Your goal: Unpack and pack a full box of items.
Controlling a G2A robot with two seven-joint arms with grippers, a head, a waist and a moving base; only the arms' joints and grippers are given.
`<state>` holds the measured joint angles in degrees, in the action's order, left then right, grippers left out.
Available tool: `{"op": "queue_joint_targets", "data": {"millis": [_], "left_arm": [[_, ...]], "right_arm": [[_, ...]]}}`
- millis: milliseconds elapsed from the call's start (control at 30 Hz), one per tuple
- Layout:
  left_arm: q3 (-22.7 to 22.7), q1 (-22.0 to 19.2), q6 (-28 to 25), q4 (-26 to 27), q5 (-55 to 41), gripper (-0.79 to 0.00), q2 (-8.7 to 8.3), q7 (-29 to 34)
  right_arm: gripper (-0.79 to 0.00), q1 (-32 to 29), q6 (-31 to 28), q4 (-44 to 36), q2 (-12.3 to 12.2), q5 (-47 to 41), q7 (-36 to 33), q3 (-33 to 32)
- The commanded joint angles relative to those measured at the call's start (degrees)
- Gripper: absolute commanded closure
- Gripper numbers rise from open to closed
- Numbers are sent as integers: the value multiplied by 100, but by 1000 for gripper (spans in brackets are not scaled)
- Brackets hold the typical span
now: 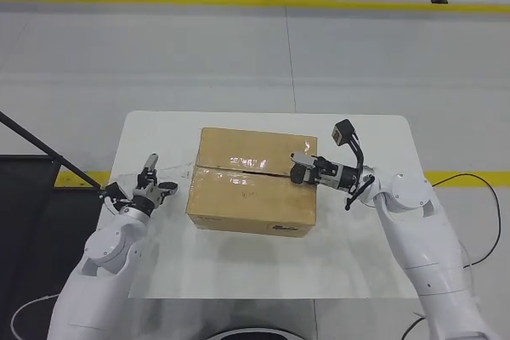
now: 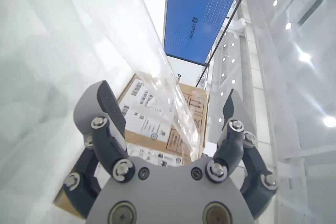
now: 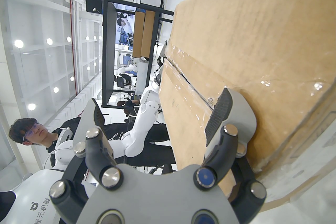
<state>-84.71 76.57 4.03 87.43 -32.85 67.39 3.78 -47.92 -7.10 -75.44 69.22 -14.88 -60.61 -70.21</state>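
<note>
1. Where the white table (image 1: pixel 357 255) stands on a pale grey floor crossed by yellow lines (image 1: pixel 484 178), we see a black mat (image 1: pixel 17 221) lying beside its left edge.
2. We find the cardboard box (image 1: pixel 253 178) in the middle of the table. It is closed, and its two top flaps meet in a lengthwise seam.
3. Its board is matte brown with squared corners. Glossy, wrinkled clear tape covers the seam, and we see white printed labels (image 2: pixel 149 114) on the end facing the left arm.
4. We see the left gripper (image 2: pixel 168 93) just beside that end, fingers spread wide and grasping nothing. A crinkled strip of clear tape (image 2: pixel 181 114) stretches away from the box and passes between the fingers. We cannot tell whether it touches them.
5. We see the right gripper (image 3: pixel 157 114) at the right end of the box top, spread wide and empty. One ribbed dark pad (image 3: pixel 219 114) lies against the taped top by the seam.
6. Behind the box, in the left wrist view, we see a blue perforated panel (image 2: pixel 197 25) in a black frame.
</note>
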Motion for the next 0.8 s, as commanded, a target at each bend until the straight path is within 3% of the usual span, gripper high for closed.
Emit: {"op": "queue_joint_targets", "data": {"millis": [0, 267, 500, 767], "left_arm": [[72, -229, -68, -197, -198, -785, 48, -241], [85, -315, -840, 91, -360, -785, 150, -651], [99, -129, -2027, 626, 534, -785, 226, -1465], [59, -72, -2052, 1124, 727, -785, 280, -1581]], "right_arm": [[-785, 0, 0, 0, 0, 0, 0, 0], [-785, 0, 0, 0, 0, 0, 0, 0], [-785, 0, 0, 0, 0, 0, 0, 0], [-785, -144, -50, -203, -16, -1, 135, -29]]}}
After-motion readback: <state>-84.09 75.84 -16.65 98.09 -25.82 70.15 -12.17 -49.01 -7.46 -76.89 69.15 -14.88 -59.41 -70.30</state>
